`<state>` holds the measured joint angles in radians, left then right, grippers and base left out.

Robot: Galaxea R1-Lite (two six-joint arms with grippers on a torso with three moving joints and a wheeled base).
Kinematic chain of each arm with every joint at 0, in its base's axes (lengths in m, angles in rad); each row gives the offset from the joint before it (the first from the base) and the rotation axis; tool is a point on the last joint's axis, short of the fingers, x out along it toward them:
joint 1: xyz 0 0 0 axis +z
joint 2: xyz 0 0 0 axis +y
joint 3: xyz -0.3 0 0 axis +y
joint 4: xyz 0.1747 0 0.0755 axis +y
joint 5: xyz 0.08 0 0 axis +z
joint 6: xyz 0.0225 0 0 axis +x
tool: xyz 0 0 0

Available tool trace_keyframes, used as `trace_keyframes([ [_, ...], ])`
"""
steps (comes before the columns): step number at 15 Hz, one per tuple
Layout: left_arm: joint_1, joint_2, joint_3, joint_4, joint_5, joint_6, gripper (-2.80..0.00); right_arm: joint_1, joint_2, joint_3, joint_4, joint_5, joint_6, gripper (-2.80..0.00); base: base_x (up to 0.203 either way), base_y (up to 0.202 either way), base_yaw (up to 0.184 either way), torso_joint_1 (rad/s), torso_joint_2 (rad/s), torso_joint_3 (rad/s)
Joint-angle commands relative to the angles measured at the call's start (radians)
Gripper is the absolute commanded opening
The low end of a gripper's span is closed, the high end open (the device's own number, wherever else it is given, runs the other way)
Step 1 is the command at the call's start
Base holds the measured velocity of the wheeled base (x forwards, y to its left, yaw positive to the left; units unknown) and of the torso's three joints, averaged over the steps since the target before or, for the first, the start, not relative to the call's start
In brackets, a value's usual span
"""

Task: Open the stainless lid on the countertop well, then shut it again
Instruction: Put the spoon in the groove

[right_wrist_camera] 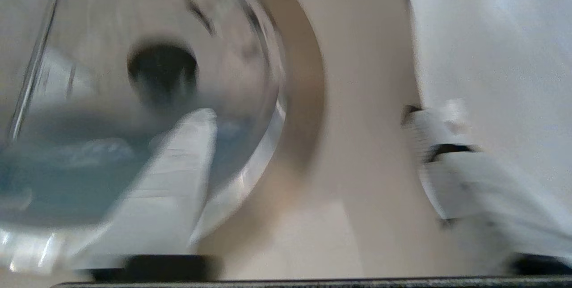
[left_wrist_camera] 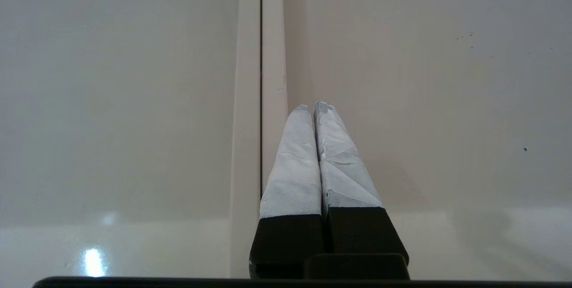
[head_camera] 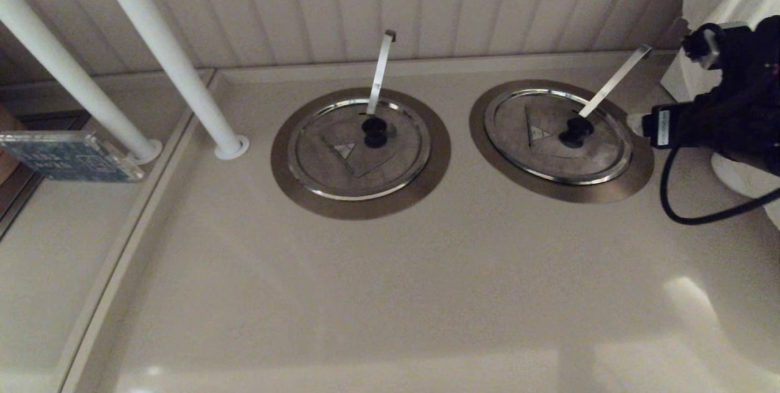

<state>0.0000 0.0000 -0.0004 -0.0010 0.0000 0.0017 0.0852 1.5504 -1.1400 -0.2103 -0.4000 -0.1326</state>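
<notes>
Right gripper (right_wrist_camera: 313,145) at 3 o'clock, fingers spread wide, beside the stainless lid (head_camera: 557,135) seated flat on the countertop well (head_camera: 637,177). Twin lid (head_camera: 359,148) at centre. Left gripper (left_wrist_camera: 313,106) pressed together.

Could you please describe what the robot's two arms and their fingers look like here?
The left gripper has two tapered fingers wrapped in pale grey-white tape above black bases. The right gripper has the same pale taped fingers. In the head view the right arm is black and boxy, with a white label and a looping black cable.
</notes>
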Motion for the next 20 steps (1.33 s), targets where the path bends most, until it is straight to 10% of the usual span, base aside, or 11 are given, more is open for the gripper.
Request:
trace_keyframes([
  [1,0.000,-0.002,0.000,0.000,0.000,0.000,-2.80,-0.008,-0.237,0.097,0.087,0.029,0.026,-2.80,0.000,0.000,0.000,0.000,0.00,0.000],
  [9,0.000,-0.002,0.000,0.000,0.000,-0.002,-2.80,-0.013,-0.561,0.345,0.271,0.096,0.083,-2.80,0.000,0.000,0.000,0.000,0.00,0.000],
  [20,0.000,-0.002,0.000,0.000,0.000,0.000,-2.80,-0.024,0.121,-0.165,0.243,0.109,0.142,-2.80,0.000,0.000,0.000,0.000,0.00,0.000],
])
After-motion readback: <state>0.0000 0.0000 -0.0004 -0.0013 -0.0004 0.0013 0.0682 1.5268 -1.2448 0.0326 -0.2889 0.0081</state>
